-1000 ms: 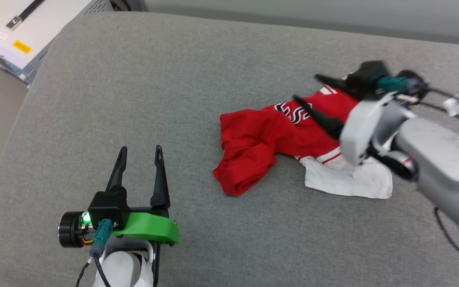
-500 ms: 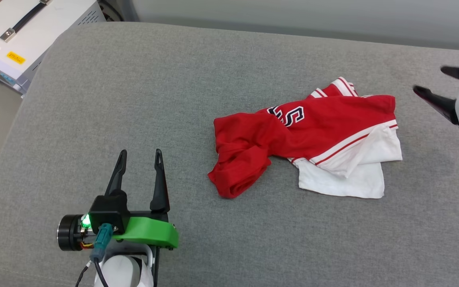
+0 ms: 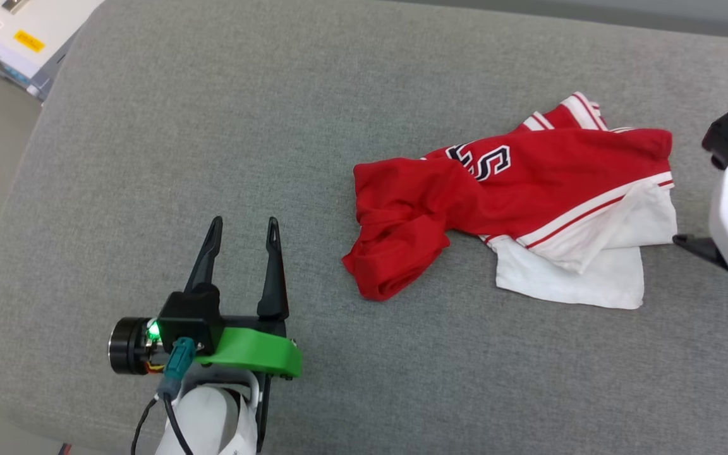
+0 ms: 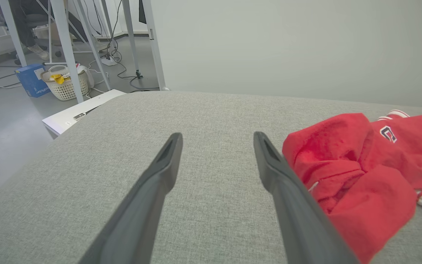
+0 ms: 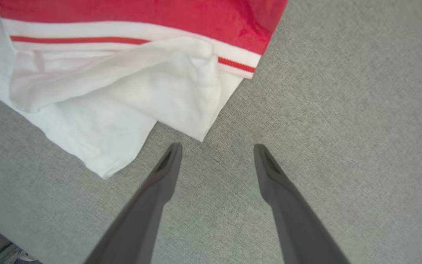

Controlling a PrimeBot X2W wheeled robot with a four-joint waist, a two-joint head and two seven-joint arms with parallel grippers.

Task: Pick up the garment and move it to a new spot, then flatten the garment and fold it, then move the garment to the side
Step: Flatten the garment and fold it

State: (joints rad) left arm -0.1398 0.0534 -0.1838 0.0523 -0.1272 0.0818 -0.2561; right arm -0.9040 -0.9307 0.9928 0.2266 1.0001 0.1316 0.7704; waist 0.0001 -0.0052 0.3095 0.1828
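Lying crumpled right of centre on the grey fabric cushion (image 3: 212, 126), the red jersey T-shirt with white sleeves (image 3: 528, 183) touched neither pincer. The left pincer (image 3: 244, 221) hovered near-left, fingers apart. The right pincer (image 5: 217, 146), likewise spread, hung just beside the white sleeve.

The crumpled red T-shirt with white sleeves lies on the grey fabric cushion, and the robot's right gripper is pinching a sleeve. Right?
Not quite. The right gripper isn't pinching the white sleeve; it hangs open and empty just beside the sleeve, as the right wrist view shows. The crumpled red T-shirt does lie on the grey fabric cushion.
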